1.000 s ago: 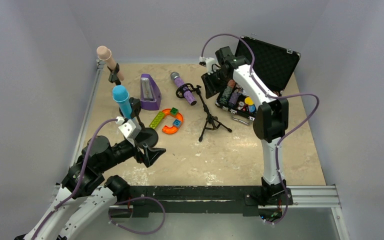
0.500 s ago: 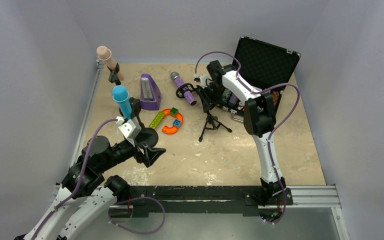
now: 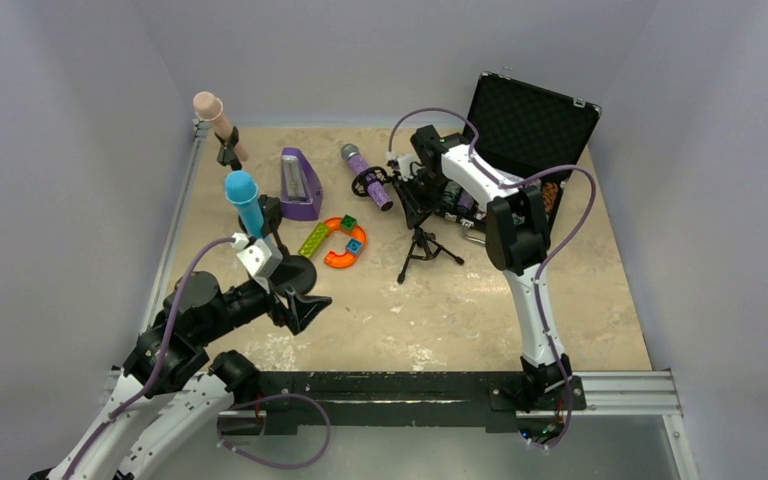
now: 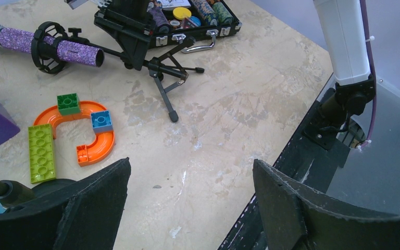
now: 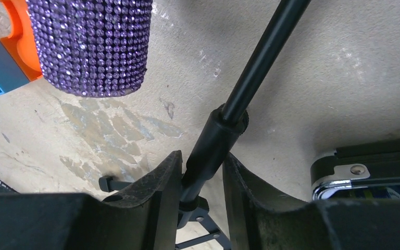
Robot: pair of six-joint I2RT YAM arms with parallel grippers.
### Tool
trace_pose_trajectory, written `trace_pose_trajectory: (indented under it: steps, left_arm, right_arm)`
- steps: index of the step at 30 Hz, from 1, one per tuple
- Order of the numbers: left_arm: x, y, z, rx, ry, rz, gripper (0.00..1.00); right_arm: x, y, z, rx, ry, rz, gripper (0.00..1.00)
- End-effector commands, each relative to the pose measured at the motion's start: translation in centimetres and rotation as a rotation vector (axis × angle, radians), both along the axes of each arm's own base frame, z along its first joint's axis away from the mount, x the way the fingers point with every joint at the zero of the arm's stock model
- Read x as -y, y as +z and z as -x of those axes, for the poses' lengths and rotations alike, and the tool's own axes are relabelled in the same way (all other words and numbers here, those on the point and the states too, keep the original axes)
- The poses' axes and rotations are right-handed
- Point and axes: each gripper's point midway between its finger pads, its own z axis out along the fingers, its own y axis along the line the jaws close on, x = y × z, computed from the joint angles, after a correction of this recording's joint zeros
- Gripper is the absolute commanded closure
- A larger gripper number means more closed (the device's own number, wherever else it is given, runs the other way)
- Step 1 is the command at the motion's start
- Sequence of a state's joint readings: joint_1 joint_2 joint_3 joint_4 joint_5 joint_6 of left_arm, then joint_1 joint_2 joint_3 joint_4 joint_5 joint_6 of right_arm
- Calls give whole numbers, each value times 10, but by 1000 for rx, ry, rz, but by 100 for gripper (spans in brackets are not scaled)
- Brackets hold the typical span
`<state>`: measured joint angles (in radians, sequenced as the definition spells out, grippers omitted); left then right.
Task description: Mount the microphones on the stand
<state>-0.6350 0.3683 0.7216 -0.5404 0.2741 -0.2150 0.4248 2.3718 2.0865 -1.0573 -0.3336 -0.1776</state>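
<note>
Purple mic [image 3: 367, 176] nr chip-filled case [image 3: 535, 125]

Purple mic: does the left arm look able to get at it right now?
Probably yes. The left fingers are open, and only low bricks lie between them and the purple mic. The right fingers grip the stand beside its tail, so it would be tight.

We see soft, even light; shadows on the bench [image 3: 480, 300] are faint. The purple microphone [image 5: 91, 44] glitters sharply.
</note>
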Motion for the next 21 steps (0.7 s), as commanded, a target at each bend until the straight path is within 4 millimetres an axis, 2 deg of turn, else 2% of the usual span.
trace_pose_trajectory:
  steps: [1, 3, 5, 7, 9, 12, 16, 21]
  left_arm:
    - [3, 2, -4, 29, -8, 0, 10]
    - [3, 1, -4, 28, -9, 1, 10]
    - [4, 1, -4, 26, -12, 2, 10]
    - [5, 1, -3, 25, -23, 5, 10]
    - [8, 3, -1, 24, -39, 15, 10]
    - [14, 7, 0, 15, -62, 46, 10]
    - [26, 17, 0, -51, -88, 99, 10]
    - [44, 33, -2, -156, -141, 121, 13]
  right_arm:
    - [2, -14, 7, -35, 7, 25, 64]
    - [3, -14, 7, -36, 11, 27, 72]
    - [3, -12, 10, -42, 14, 20, 90]
    - [2, -6, 11, -38, 17, 5, 100]
    - [-2, 10, 13, -24, 21, -44, 100]
    - [-6, 50, 16, 3, 21, -160, 100]
    - [-9, 101, 31, 42, 25, -332, 100]
    - [-7, 138, 55, 56, 23, -494, 100]
